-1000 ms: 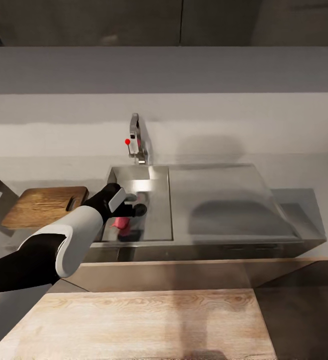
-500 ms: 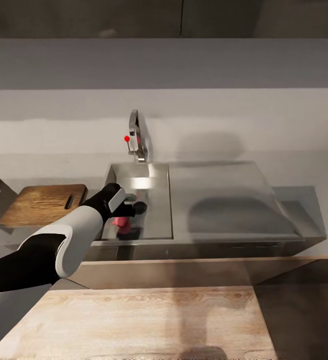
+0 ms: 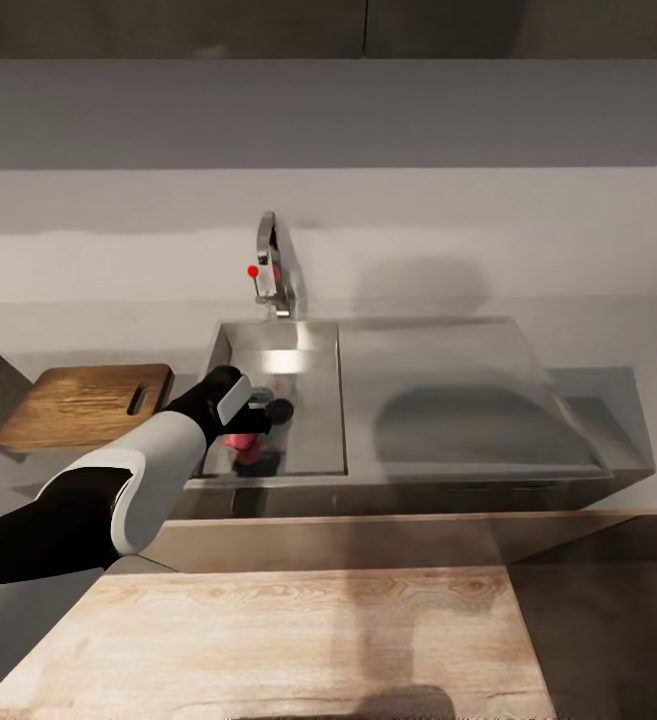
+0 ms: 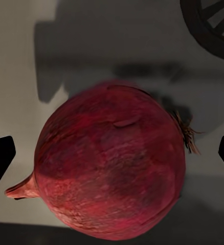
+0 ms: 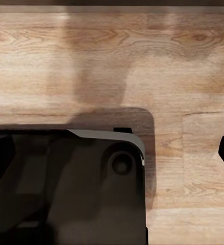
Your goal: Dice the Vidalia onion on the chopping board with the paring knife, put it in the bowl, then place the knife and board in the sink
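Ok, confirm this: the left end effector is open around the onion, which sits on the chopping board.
Wrong place. The Vidalia onion sits in the sink, not on the chopping board, as the head view shows. The left end effector is indeed open around it.

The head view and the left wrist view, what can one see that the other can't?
Head view alone: the chopping board on the countertop, the chrome tap, the whole sink, and the left arm reaching into the basin. Left wrist view alone: the onion's stem and rootlets, the dark drain, and the left tool open with fingers either side. Both: the Vidalia onion on the basin floor.
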Robot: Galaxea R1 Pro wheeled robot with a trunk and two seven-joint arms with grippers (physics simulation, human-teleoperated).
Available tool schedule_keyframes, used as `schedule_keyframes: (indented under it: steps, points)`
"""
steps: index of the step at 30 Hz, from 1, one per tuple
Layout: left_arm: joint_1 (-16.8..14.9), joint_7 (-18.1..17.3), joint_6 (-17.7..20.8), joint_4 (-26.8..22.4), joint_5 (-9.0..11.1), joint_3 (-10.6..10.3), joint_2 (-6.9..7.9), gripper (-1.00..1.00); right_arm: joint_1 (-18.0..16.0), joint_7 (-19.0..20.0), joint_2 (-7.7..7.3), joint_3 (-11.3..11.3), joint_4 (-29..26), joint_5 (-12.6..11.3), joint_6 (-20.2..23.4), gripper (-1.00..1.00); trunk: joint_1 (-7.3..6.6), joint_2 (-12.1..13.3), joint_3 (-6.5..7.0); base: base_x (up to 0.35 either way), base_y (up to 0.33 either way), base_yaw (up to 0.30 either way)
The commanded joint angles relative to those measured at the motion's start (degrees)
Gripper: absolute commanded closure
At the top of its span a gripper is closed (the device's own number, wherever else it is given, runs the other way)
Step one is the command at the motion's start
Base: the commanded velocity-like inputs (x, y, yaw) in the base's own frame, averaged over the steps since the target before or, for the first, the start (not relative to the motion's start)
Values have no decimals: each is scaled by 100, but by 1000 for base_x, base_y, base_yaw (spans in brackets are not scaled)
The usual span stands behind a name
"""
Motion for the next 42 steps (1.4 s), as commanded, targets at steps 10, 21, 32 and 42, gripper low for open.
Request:
schedule_keyframes:
  steps: [10, 21, 32, 42]
  points:
    - [-2, 57, 13, -5, 60, 12, -2, -100, 3, -21, -2, -20, -9, 69, -4, -100, 3, -10, -45, 0, 0, 0]
    - [-2, 57, 13, -20, 57, 12, 6, -100, 3, -21, -3, -20, -9, 67, 1, -100, 3, -10, -46, 0, 0, 0]
    - [-2, 57, 13, -23, 59, 12, 6, -100, 3, -21, -3, -24, -9, 67, 5, -100, 3, -10, -46, 0, 0, 0]
    - [-2, 57, 13, -23, 59, 9, 1, 100, 3, -23, -3, -25, -9, 66, 5, -100, 3, -10, -46, 0, 0, 0]
